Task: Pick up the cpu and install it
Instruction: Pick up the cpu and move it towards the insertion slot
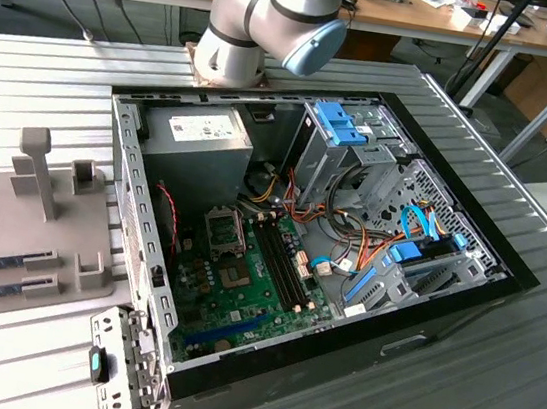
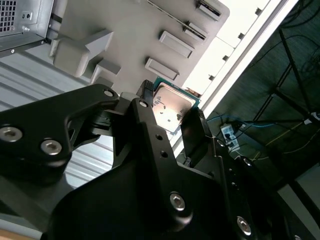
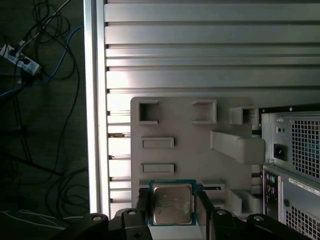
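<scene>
Silvery cpu [image 3: 171, 205], green-rimmed, gripped flat between black pincer [image 3: 173, 201] fingers [image 2: 194, 125] in both wrist views. Cpu over edge of grey slotted tray [image 3: 190, 120]. Tray lies by edge of ribbed metal table [image 3: 200, 50], just beside PC case [image 3: 295, 150]. In exterior view, case open, motherboard [image 1: 243, 281] exposed.
</scene>
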